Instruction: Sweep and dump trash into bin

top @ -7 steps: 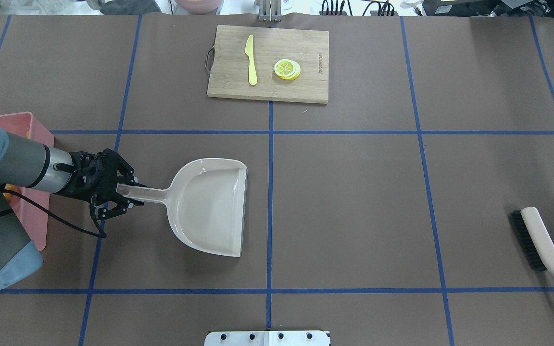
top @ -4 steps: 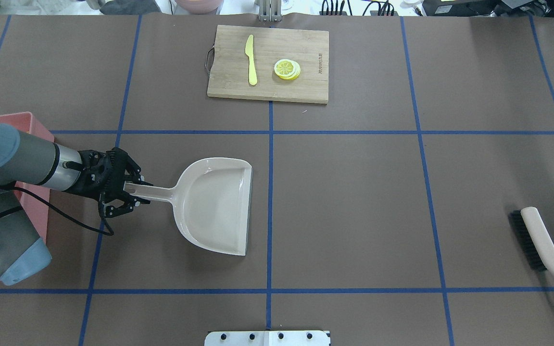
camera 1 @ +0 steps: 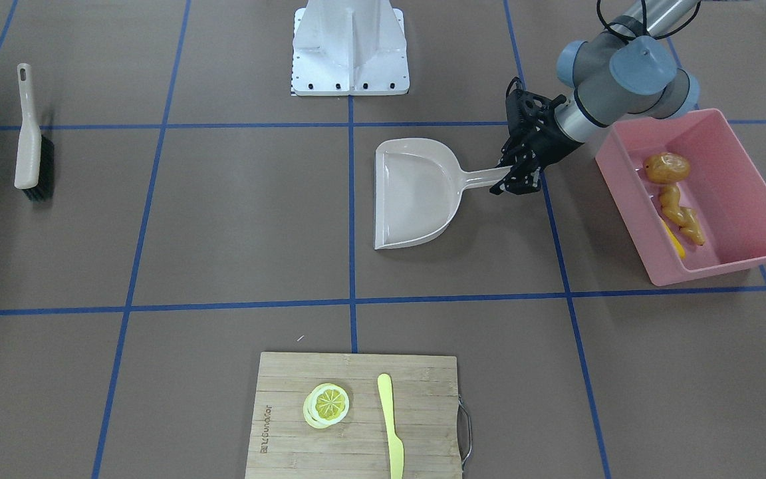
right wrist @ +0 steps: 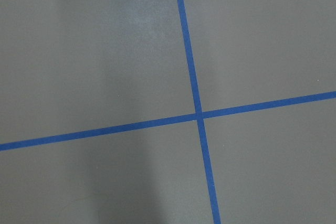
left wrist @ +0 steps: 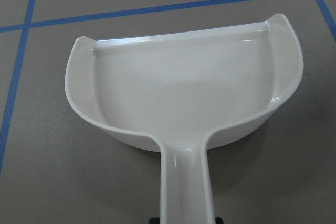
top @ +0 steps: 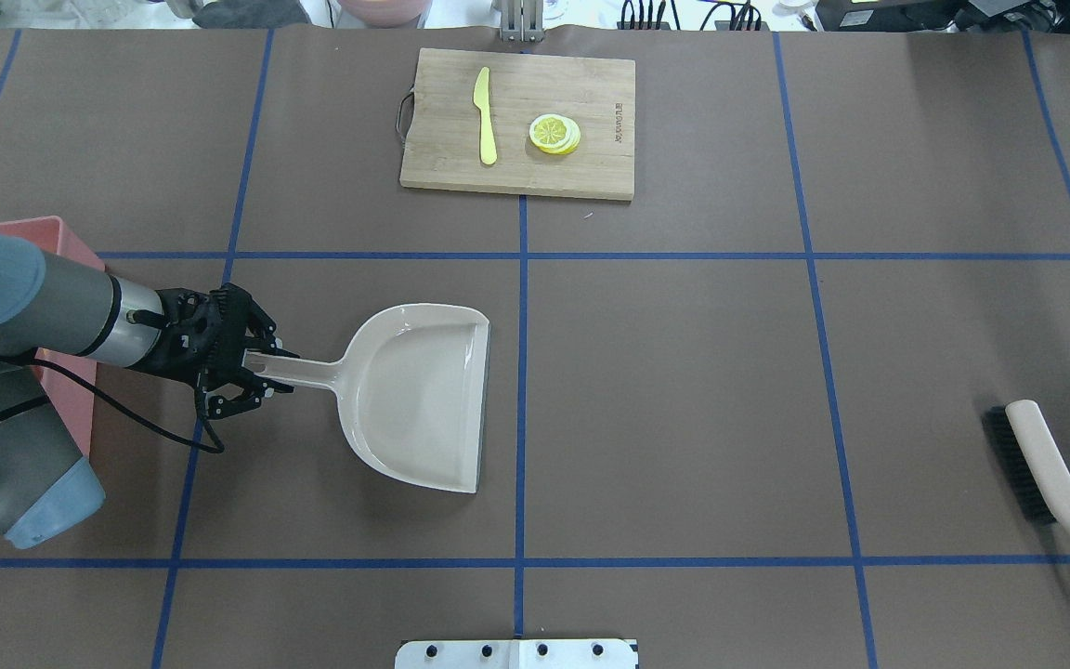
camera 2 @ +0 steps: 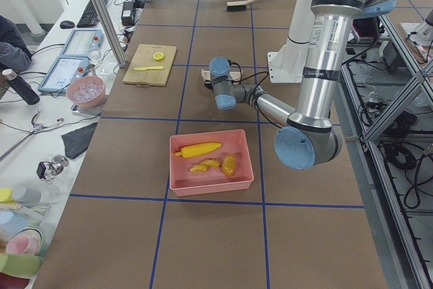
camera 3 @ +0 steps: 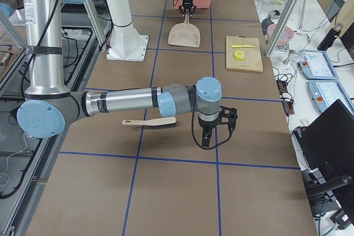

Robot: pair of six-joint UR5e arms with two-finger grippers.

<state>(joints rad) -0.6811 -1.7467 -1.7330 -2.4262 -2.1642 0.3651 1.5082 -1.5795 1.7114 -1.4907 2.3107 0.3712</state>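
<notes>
The pink bin [camera 1: 622, 213] stands at my left end of the table. In it lie the orange-brown potato [camera 1: 666, 166], the tan ginger root [camera 1: 682, 218] and the yellow corn cob [camera 1: 674, 243]. My left gripper [top: 252, 372] is shut on the handle of the beige dustpan [top: 419, 400], which is tilted and empty, its handle raised above the table, just right of the bin [top: 71, 413]. The left wrist view shows the empty dustpan [left wrist: 184, 98]. My right gripper [camera 3: 213, 131] shows only in the exterior right view, where it is open; it hangs over bare table beside the brush [camera 3: 149, 121].
The brush [top: 1055, 474] lies at the table's right end. A wooden cutting board [top: 516, 121] at the far middle carries a pale yellow knife [top: 485, 116] and a lemon slice [top: 554, 133]. The white robot base [camera 1: 350, 46] stands at the near middle edge.
My left gripper has slid the dustpan a little to the right, away from the bin, and turned it slightly. The brush has not moved.
</notes>
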